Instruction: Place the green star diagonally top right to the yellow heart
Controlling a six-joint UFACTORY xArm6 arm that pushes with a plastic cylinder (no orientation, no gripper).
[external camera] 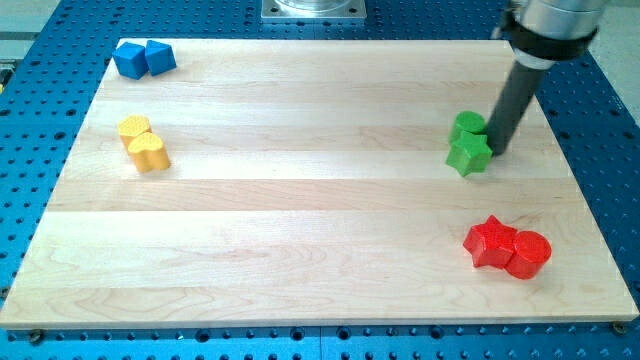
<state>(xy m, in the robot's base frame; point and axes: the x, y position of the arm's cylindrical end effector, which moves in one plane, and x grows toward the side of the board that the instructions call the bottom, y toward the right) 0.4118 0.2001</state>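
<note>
The green star point(469, 155) lies at the view's right, just below a round green block point(467, 126) that touches it. My tip point(495, 150) stands right against the star's right side. The yellow heart point(149, 152) lies far off at the view's left, with another yellow block point(134, 127) touching it just above and to the left.
Two blue blocks point(143, 58) sit together at the board's top left corner. A red star point(490, 242) and a red round block point(528, 254) sit together at the bottom right. The wooden board point(300, 220) lies on a blue perforated table.
</note>
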